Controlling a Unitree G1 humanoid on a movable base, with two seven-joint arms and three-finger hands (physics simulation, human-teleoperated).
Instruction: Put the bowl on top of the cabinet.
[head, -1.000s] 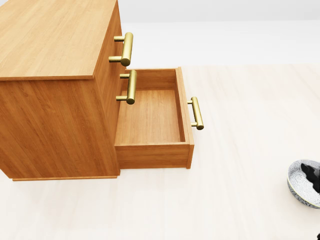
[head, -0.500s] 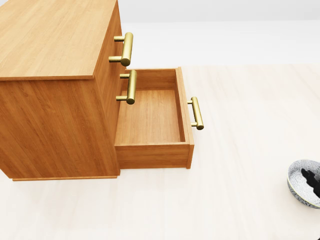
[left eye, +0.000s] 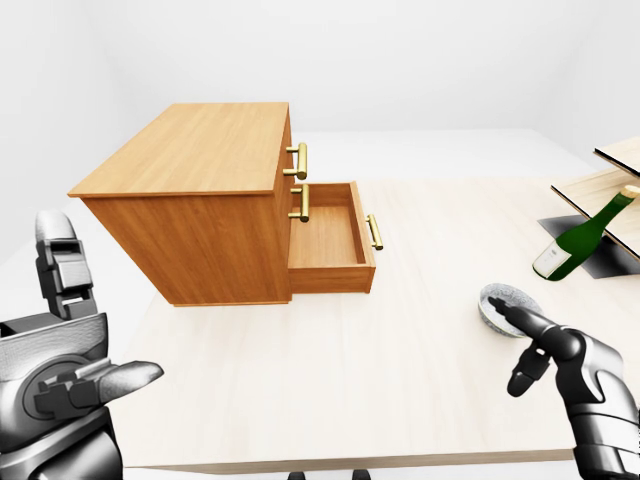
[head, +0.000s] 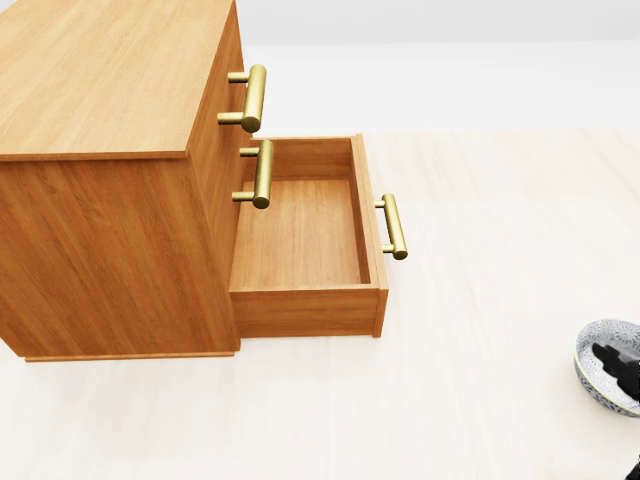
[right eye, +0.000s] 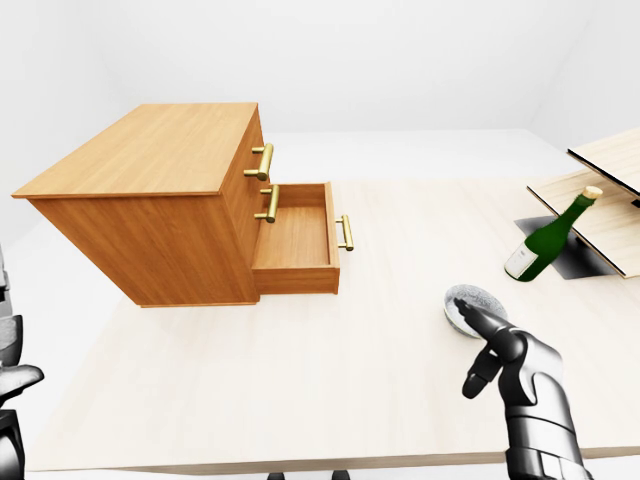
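Wooden cabinet (left eye: 200, 170): standing on pale table (left eye: 400, 380), lowest drawer (head: 300, 235) pulled out, brass handles (head: 254, 98) on the drawer faces. Patterned bowl (left eye: 510, 294): resting on table at lower right of left-eye view, well apart from cabinet. Right hand (left eye: 560, 350): fingers spread, one reaching over bowl rim, not clasped round it. Left hand (left eye: 60, 370): raised at lower left, fingers apart, holding nothing. Green bottle (left eye: 578, 240): tilted, at right edge.

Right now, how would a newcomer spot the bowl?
From the wooden cabinet's open drawer, go right and down in the left-eye view. The blue-patterned bowl lies at the right hand's fingertip; unlike the leaning green bottle, it is low and round.
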